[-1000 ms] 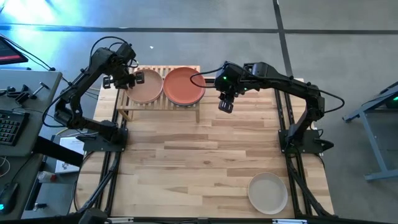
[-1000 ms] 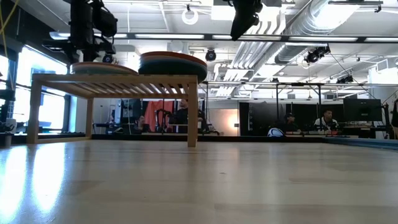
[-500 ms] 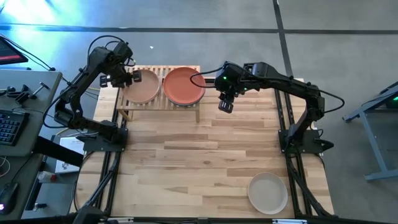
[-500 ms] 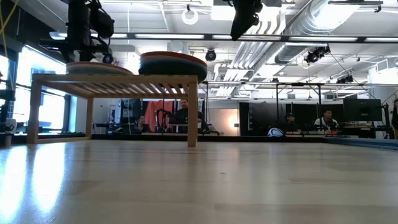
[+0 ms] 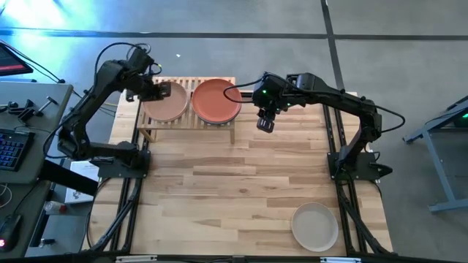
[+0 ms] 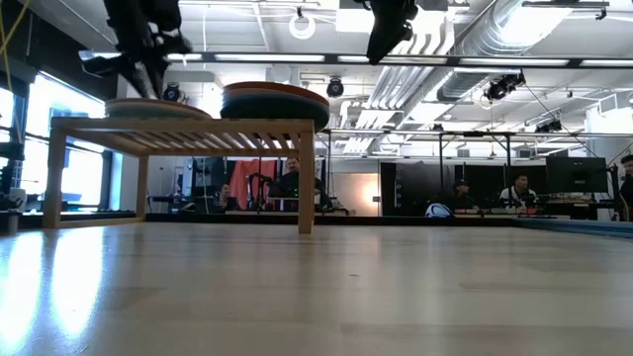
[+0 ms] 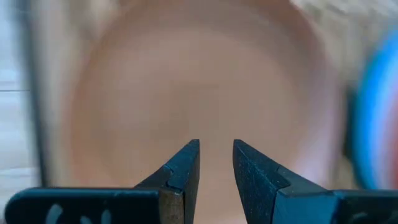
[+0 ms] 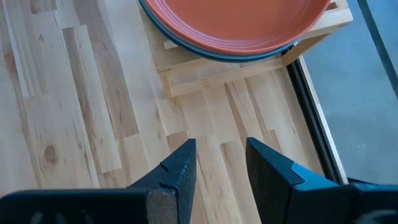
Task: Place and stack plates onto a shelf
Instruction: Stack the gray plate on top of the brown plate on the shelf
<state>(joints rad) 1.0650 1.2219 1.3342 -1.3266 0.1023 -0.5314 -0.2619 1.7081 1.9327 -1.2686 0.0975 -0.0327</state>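
High view, read from the near edge of the light butcher-block surface (image 5: 241, 183) outward. A round beige plate (image 5: 315, 226) with a shallow rim lies alone at the near right corner, well apart from both arms, toward the base side of the right end effector (image 5: 264, 122). That end effector hangs above bare wood just beside the right end of the low slatted light-wood shelf (image 5: 189, 121); its fingers stand apart and empty, as the right wrist view confirms. It is the nearer arm to the beige plate, which, being round, offers no long axis, so any point on the rim serves for a grasp. A reach there would run back along the surface, away from the shelf.

On the shelf, a round terracotta-red plate (image 5: 216, 100) tops the right stack, with a blue rim showing beneath it. A round pinkish-tan plate (image 5: 169, 103) tops the left stack. The left end effector (image 5: 156, 90) hovers over the far left part of that plate, released, fingers slightly parted and gripping nothing.
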